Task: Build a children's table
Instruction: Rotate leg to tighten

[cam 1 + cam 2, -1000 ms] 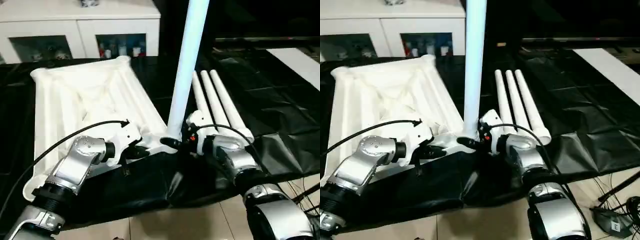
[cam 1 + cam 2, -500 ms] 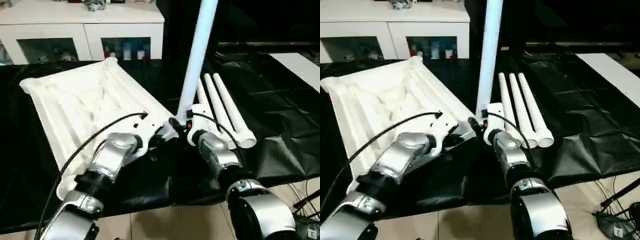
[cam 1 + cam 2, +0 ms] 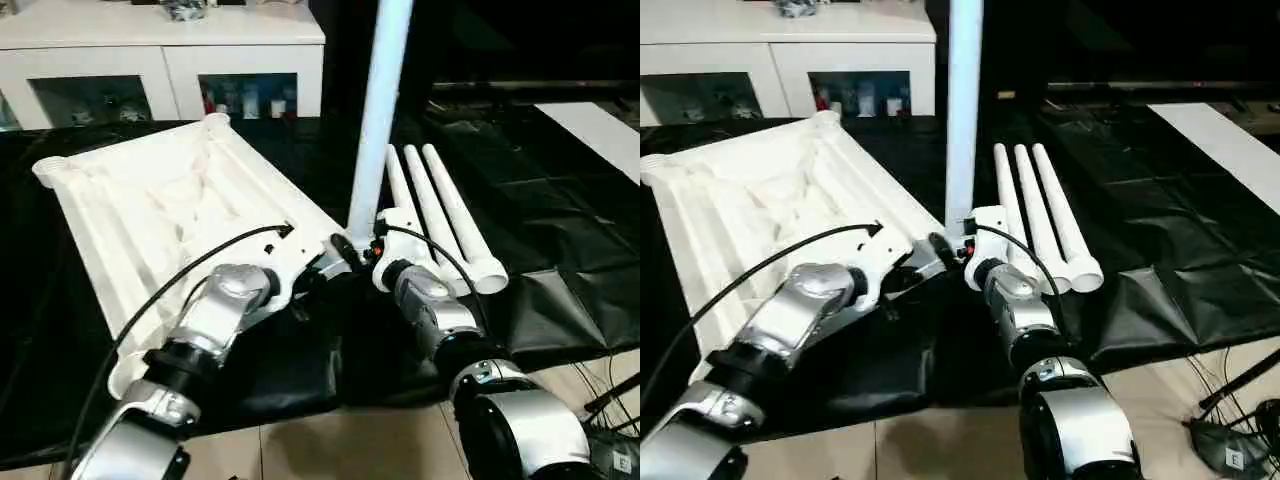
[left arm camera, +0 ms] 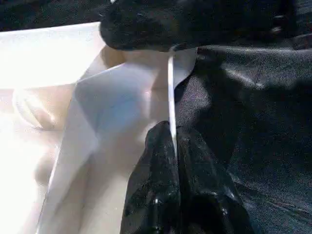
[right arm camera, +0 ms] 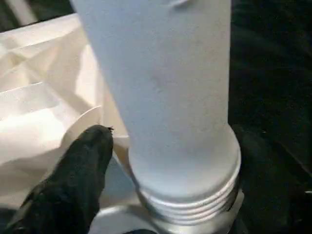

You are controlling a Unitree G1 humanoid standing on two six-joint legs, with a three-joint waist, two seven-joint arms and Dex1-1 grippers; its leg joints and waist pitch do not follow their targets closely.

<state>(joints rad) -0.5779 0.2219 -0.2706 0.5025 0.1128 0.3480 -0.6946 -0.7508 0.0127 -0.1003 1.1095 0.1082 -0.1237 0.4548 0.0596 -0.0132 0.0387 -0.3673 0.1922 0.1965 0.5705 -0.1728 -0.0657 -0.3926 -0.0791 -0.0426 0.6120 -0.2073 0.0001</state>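
The white table top (image 3: 170, 200) lies ribbed side up on the black-draped work table. One white leg (image 3: 378, 110) stands nearly upright at the top's near right corner socket, its threaded end (image 5: 187, 195) low at the socket. My right gripper (image 3: 360, 250) is shut on this leg near its base, with a black finger (image 5: 78, 175) on either side. My left gripper (image 3: 325, 268) is shut on the table top's thin rim (image 4: 170, 97) right beside that corner. Three more legs (image 3: 440, 210) lie side by side to the right of the top.
A white cabinet (image 3: 160, 50) with glass doors stands behind the work table. Black sheeting (image 3: 560, 200) covers the table and hangs over its front edge. A white panel (image 3: 600, 120) lies at the far right. Cables (image 3: 1230, 420) run on the floor at the lower right.
The head camera has shifted. The held leg stands a little more upright than half a second ago. Both grippers keep their holds.
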